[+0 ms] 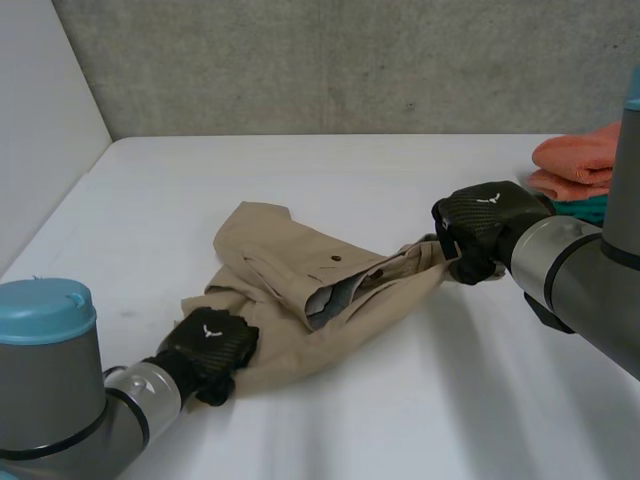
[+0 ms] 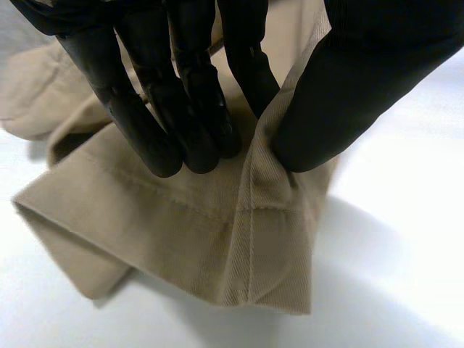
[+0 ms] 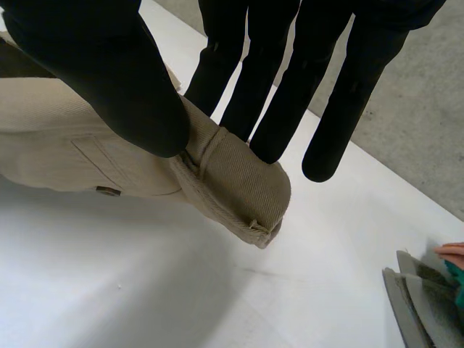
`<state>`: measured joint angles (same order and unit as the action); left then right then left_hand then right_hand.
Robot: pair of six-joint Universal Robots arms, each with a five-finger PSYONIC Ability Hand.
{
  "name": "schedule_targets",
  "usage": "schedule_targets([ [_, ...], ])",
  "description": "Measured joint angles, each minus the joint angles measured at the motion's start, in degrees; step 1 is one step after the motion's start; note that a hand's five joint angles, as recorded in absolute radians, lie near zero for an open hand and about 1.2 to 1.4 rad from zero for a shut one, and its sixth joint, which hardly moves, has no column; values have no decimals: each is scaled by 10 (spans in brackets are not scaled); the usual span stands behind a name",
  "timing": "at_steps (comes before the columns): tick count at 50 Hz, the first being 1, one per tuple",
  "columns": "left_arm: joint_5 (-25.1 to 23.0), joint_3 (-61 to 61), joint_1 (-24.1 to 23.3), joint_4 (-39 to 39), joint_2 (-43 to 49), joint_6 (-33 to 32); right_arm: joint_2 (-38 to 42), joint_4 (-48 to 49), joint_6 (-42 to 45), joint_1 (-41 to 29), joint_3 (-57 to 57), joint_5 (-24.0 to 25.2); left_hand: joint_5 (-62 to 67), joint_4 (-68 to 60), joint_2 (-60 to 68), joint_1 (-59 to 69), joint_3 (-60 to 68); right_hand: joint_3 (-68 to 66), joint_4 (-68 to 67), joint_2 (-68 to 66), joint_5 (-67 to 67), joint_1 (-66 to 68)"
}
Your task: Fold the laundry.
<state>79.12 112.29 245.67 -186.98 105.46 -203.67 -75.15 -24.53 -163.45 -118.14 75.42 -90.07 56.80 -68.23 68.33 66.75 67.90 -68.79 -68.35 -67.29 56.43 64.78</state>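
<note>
A khaki garment (image 1: pixel 290 265) with a button and an open waistband lies crumpled across the middle of the white table (image 1: pixel 330 170). My left hand (image 1: pixel 212 350) is at its near left end. There its fingers and thumb (image 2: pixel 341 94) pinch a ridge of the khaki cloth (image 2: pixel 203 225) just above a stitched hem. My right hand (image 1: pixel 487 225) is at the garment's right end. Thumb (image 3: pixel 109 72) and fingers squeeze the waistband corner (image 3: pixel 243 177), which is lifted a little off the table.
Folded orange cloths (image 1: pixel 578 160) lie stacked on a teal one (image 1: pixel 590 208) at the table's right edge, just behind my right arm. A grey folded piece (image 3: pixel 417 297) lies near them. A white panel (image 1: pixel 40 130) bounds the table's left side, a concrete wall (image 1: pixel 350 60) its back.
</note>
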Motion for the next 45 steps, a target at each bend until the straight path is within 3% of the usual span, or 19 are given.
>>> schedule_targets([
  [4, 15, -7, 5, -11, -5, 6, -1, -8, 1, 4, -4, -3, 0, 0, 0, 0, 1, 0, 0, 0, 0, 0],
  [8, -2, -17, 25, 0, -56, 17, -11, -37, 25, 17, -3, 2, 0, 0, 0, 0, 0, 0, 0, 0, 0, 0],
  [16, -71, -64, 64, 135, -171, 5, -40, -225, 261, 46, 48, 15, 0, 0, 0, 0, 1, 0, 0, 0, 0, 0],
  [21, -74, -87, 60, 243, -133, -63, -36, -270, 385, 50, 92, -4, 0, 0, 0, 0, 1, 0, 0, 0, 0, 0],
  [25, -55, -116, 49, 282, -42, -133, -1, -246, 419, 33, 103, -27, 0, 0, 0, 0, 1, 0, 0, 0, 16, 0],
  [30, -30, -191, 42, 268, 39, -161, 46, -210, 404, 12, 54, -43, 0, 0, 0, 0, 1, 0, 0, 0, 21, 0],
  [34, -19, -292, 39, 227, 62, -143, 77, -177, 362, 2, -45, -54, 0, 0, 0, 0, 2, 0, 0, 0, 22, 0],
  [40, 1, -490, 37, 112, 37, -54, 88, -89, 241, 4, -248, -66, 0, -1, 2, 0, 2, 0, 0, 0, 23, 0],
  [45, 51, -651, 40, 16, 20, 36, 65, 72, 98, 26, -341, -70, 0, -1, 2, 0, 2, 0, 0, 0, 23, 0],
])
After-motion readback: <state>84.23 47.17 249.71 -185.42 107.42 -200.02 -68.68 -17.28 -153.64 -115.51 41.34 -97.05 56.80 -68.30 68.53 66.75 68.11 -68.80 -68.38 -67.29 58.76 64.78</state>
